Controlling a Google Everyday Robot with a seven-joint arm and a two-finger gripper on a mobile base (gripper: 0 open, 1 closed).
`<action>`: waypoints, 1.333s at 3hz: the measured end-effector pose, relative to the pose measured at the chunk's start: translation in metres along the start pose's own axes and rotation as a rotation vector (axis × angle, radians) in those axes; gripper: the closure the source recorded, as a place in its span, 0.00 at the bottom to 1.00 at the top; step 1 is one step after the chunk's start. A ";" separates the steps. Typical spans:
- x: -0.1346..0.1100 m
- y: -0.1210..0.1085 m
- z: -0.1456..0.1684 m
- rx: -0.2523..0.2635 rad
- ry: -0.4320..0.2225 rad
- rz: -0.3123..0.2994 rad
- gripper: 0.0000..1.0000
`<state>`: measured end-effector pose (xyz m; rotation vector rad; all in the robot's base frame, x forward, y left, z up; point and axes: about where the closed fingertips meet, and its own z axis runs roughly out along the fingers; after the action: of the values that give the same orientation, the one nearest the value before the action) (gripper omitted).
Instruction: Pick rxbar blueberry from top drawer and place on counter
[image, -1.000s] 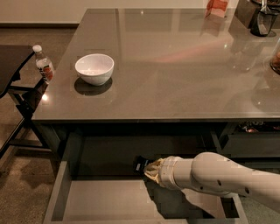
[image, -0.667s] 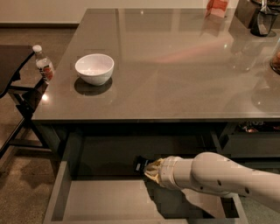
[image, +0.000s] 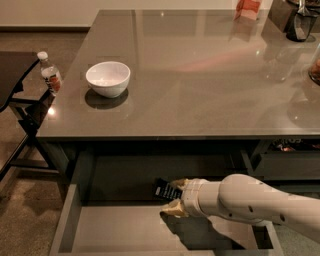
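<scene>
The counter (image: 200, 95) carries a white bowl (image: 108, 78); the pincer (image: 172, 196) is below, inside the top drawer (image: 115, 227).

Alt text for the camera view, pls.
The robot's tool reaches into the open top drawer, right at the dark rxbar blueberry near the drawer's back. On the grey counter above sits a white bowl; a small bottle stands just off its left edge.

Glossy counter (image: 200, 75), glossy white bowl (image: 108, 78), smooth cream jaws inside matt drawer (image: 67, 225)
</scene>
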<state>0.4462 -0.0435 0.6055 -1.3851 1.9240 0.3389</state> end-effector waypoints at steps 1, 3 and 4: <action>0.000 0.000 0.000 0.000 0.000 0.000 0.00; 0.004 -0.002 0.004 -0.013 0.013 0.006 0.00; 0.018 -0.022 0.012 -0.036 0.056 0.024 0.00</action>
<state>0.4682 -0.0576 0.5891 -1.4096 1.9903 0.3509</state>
